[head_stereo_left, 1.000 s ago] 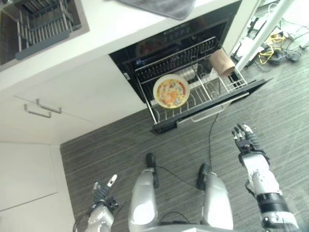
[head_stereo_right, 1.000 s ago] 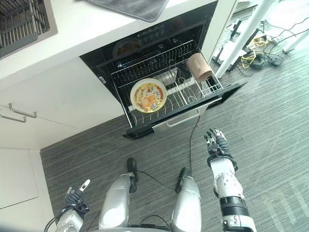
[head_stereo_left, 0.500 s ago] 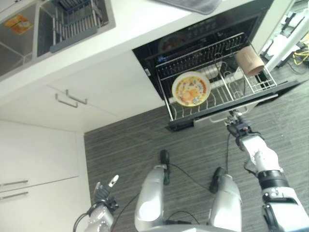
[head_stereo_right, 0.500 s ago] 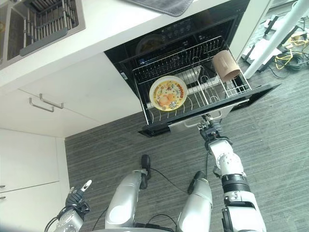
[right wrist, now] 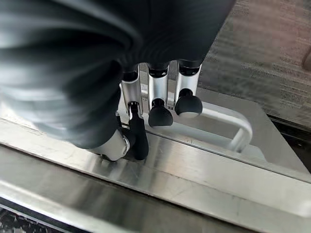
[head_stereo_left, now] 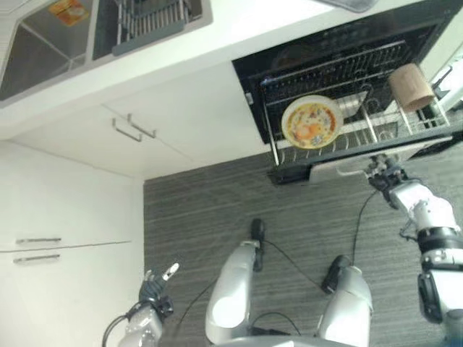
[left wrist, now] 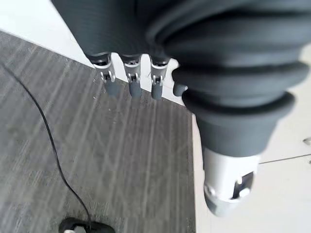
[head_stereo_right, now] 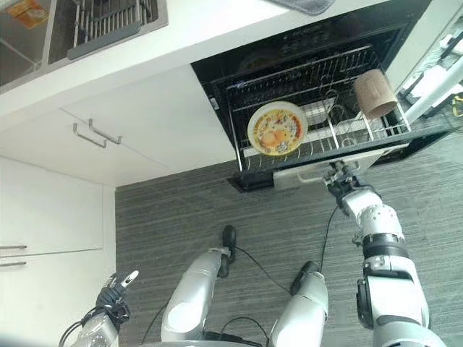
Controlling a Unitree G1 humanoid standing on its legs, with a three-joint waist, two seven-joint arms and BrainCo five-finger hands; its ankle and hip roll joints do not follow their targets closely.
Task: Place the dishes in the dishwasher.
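— On the pulled-out dishwasher rack (head_stereo_right: pixel 318 141): yellow plate (head_stereo_right: pixel 277 128) face up, brown cup (head_stereo_right: pixel 375 93) at the far end.
— Hands?
— Right hand (right wrist: pixel 146 124) curled against the steel door handle (right wrist: pixel 228 121); left hand (left wrist: pixel 131 77) relaxed, low above the floor.

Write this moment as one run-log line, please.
right hand: on dishwasher door handle | left hand: idle, low | plate, cup: racked
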